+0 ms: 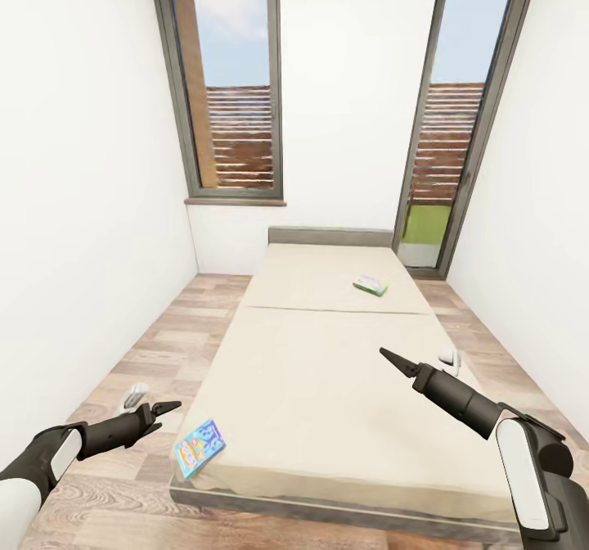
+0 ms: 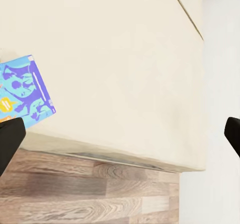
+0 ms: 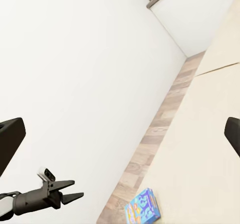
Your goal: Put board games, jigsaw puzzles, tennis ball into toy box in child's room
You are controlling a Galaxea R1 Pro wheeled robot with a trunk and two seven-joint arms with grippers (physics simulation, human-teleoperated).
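The beige bed (image 1: 327,370) carries a blue board game (image 1: 199,447) just beside the left gripper's fingers (image 1: 164,409) and a green-white box (image 1: 370,286) far beyond the right gripper's fingers (image 1: 394,360).

Colours as I log them from my station:

- Bed (image 1: 327,370): plain beige mattress in two sections, grey frame and headboard.
- Small board game (image 1: 200,447), at 7 o'clock on the mattress: bright blue ground with purple, yellow and orange print.
- Second board game (image 1: 370,286), at 1 o'clock on the mattress: white-green; its print is too small for me to read.
- Floor (image 1: 147,345): wood planks, streaked brown and grey.
- Walls (image 1: 82,206): flat white.
- Windows (image 1: 229,83): dark grey frames; brown slatted fence, blue sky, a green strip outside.
- Left gripper (image 1: 164,411): black fingers on a dark arm with white shell.
- Right gripper (image 1: 393,360): black fingers, same dark-and-white arm.
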